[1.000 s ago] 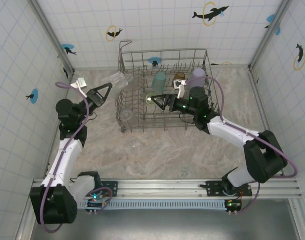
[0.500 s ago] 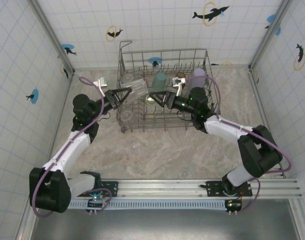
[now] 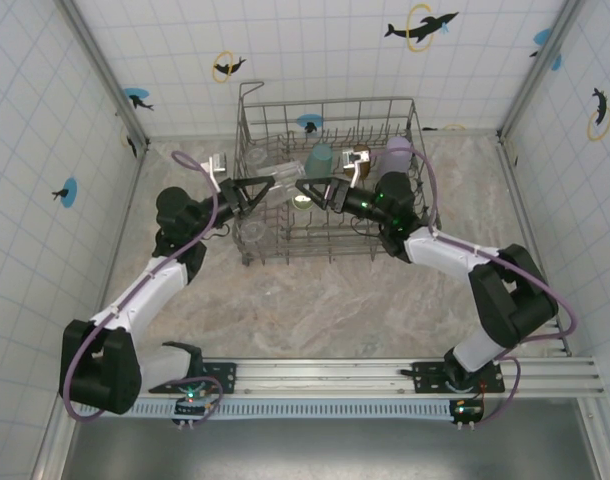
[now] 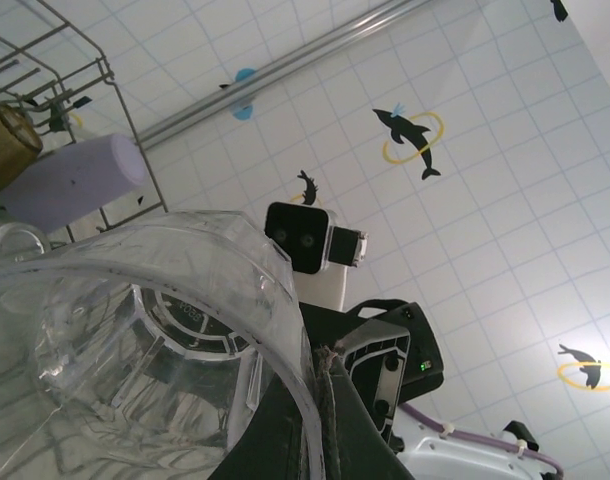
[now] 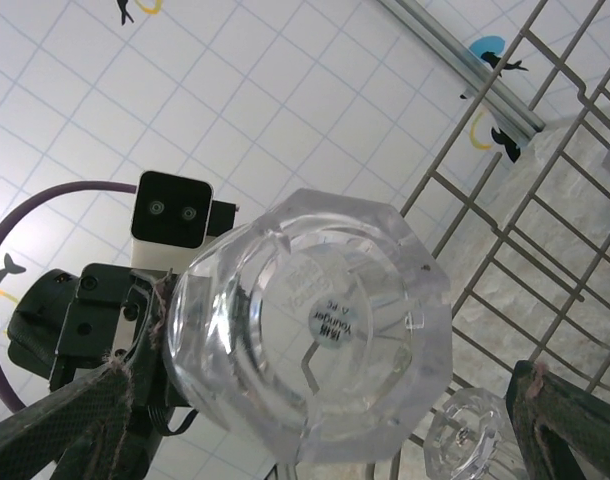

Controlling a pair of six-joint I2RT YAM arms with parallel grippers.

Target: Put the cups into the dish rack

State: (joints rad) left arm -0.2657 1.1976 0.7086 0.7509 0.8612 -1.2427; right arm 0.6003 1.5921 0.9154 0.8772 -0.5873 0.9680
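Note:
My left gripper (image 3: 262,186) is shut on the rim of a clear cup (image 3: 281,178), held on its side over the left part of the dish rack (image 3: 417,130). In the left wrist view the clear cup (image 4: 135,330) is pinched at its rim by my left gripper (image 4: 321,362). My right gripper (image 3: 311,190) stands open and faces the cup's base from the right. In the right wrist view the clear cup (image 5: 305,340) sits between the spread fingers of my right gripper (image 5: 325,380). Teal (image 3: 320,158), amber (image 3: 360,155), lavender (image 3: 396,150) and light green (image 3: 303,198) cups sit in the rack.
Another clear cup (image 3: 253,232) stands in the rack's near left corner, also seen as a clear cup (image 5: 470,435) beyond the rack wires (image 5: 545,200). A tall wire loop (image 3: 247,95) rises at the rack's far left corner. Tiled walls close in both sides.
My left arm swung the clear cup rightward from the rack's left edge to above its left part. The right gripper moved slightly left and up toward it, staying open.

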